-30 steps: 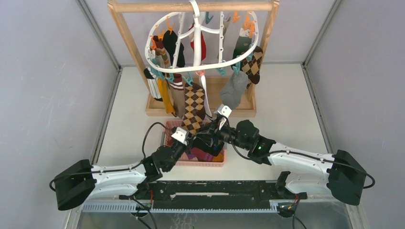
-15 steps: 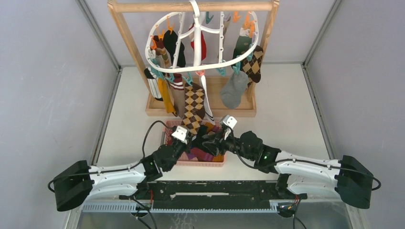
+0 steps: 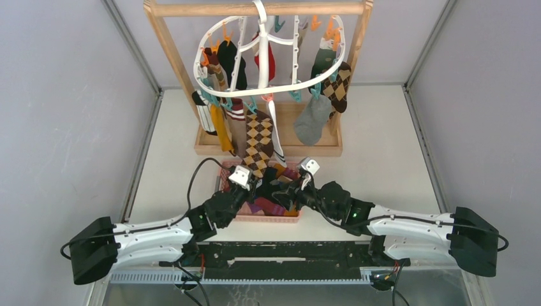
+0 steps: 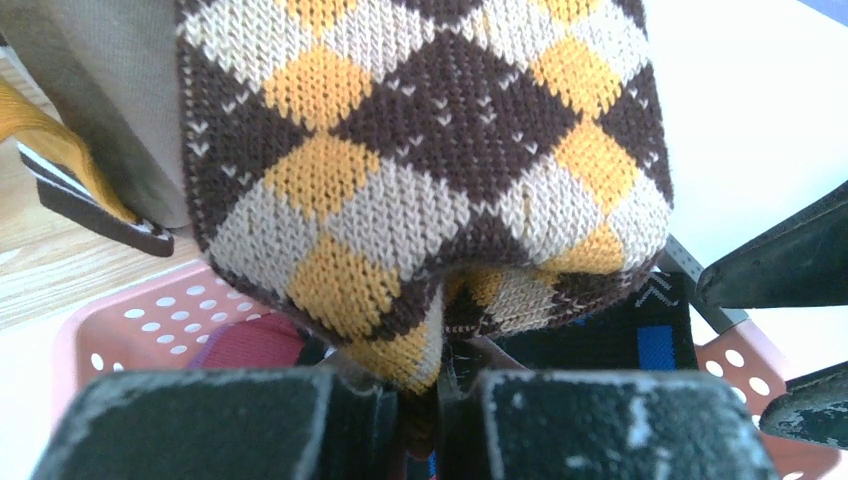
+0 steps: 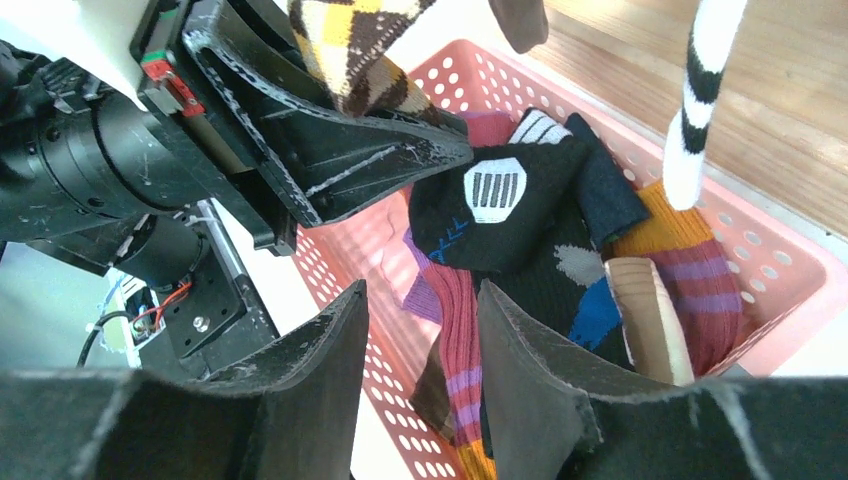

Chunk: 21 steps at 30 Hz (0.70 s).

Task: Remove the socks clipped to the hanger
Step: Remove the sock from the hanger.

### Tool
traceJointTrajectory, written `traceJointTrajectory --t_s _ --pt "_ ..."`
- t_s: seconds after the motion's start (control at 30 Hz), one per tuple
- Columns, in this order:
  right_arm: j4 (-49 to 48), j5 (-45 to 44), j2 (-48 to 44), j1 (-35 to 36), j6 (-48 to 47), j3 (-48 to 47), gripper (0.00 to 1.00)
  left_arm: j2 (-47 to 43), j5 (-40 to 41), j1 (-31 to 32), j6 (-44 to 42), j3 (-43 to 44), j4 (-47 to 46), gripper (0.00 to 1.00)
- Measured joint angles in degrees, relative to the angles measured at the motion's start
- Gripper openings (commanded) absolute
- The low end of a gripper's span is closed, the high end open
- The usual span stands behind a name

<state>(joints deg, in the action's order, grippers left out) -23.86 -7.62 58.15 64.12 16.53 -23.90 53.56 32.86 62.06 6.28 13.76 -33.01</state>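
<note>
Two tools are working over the pink perforated plastic basket on the near worktop. My left tool is pinching the toe of the brown, mustard and beige argyle sock, jaws nearly closed on the knit, so a pull toward me should free it from its clip. That sock is hanging from the white plastic oval ring hanger on the far wooden frame. My right tool is hovering half open and empty above the loose socks.
</note>
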Motion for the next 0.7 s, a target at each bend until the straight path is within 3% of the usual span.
traceJointTrajectory --t_s 0.37,0.7 --pt "-3.37 -4.15 -1.88 0.48 3.98 4.7 0.52 -3.28 1.07 0.0 1.9 0.0 4.04 0.05" --pt "-3.58 -5.42 -5.6 0.9 4.02 5.25 0.52 3.19 3.69 -0.11 1.95 1.9 5.18 0.06"
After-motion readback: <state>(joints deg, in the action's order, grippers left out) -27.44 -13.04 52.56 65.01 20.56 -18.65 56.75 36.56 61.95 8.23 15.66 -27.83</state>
